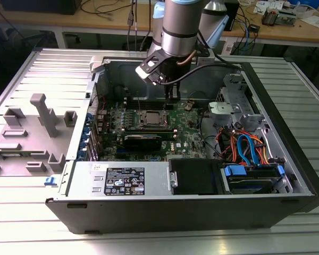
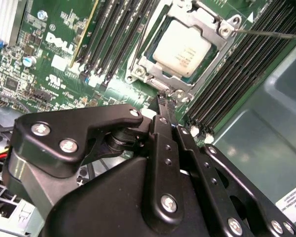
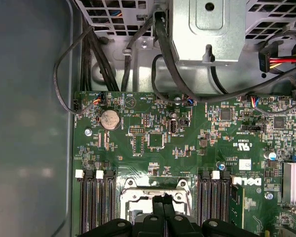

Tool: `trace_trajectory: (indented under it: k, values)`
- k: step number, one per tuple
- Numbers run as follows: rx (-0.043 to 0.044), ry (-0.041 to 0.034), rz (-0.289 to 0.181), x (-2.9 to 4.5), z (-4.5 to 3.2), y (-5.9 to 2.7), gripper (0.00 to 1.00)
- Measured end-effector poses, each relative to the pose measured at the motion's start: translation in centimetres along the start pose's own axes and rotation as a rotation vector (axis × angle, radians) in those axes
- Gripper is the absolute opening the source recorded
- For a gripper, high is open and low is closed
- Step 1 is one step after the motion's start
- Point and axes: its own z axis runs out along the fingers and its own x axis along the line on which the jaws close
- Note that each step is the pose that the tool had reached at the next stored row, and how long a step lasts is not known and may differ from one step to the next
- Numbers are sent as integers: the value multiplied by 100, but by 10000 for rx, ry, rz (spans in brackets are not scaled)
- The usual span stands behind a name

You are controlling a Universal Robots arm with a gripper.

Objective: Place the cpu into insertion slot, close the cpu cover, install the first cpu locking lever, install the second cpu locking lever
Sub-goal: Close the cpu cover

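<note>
The cpu [image 2: 183, 47], a dull silver square, lies in the insertion slot [image 1: 151, 118] on the green motherboard [image 3: 153, 123]. The silver cpu cover [image 2: 160, 69] lies flat around it as a frame. A thin metal locking lever [image 2: 271, 34] runs out from one corner of the socket. My gripper [image 2: 164, 103] has its black fingers pressed together and is shut, with the tips at the socket's edge by a corner. In the first wrist view the gripper [image 3: 163, 200] sits over the socket's rim [image 3: 138, 192]. From the exterior view the gripper [image 1: 173, 97] hangs just behind the socket.
Black memory slots [image 3: 91, 197] flank the socket on both sides. Black cables [image 3: 163, 49] and a metal drive cage [image 3: 207, 29] stand past the board. A finned heat sink [image 3: 293, 182] sits nearby. The case walls [image 1: 165, 215] surround the board; grey fixtures [image 1: 42, 114] stand at the exterior view's left.
</note>
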Motion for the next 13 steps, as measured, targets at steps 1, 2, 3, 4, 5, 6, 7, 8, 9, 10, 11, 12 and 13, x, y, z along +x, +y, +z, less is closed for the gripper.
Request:
trace_trajectory:
  k: [1,2,3,4,5,6,7,8,9,10,11,12,13]
  values:
    - [2,0,1,1,5,-20,11]
    - [4,0,0,2,10,-32,11]
    - [7,-1,-1,2,16,-54,11]
    - [10,-1,-4,2,20,-73,11]
    - [14,-1,-6,3,25,-95,11]
    - [21,-1,-11,4,31,-119,11]
    - [24,-1,-18,-1,33,-142,11]
    - [23,0,-31,-6,34,-149,11]
    - [22,-1,-39,-10,34,-150,11]
    - [22,-1,-45,-12,34,-152,11]
    - [25,-1,-53,-13,36,-159,11]
    - [33,-2,-74,-13,42,-174,11]
    - [42,-1,-103,-12,50,-198,11]
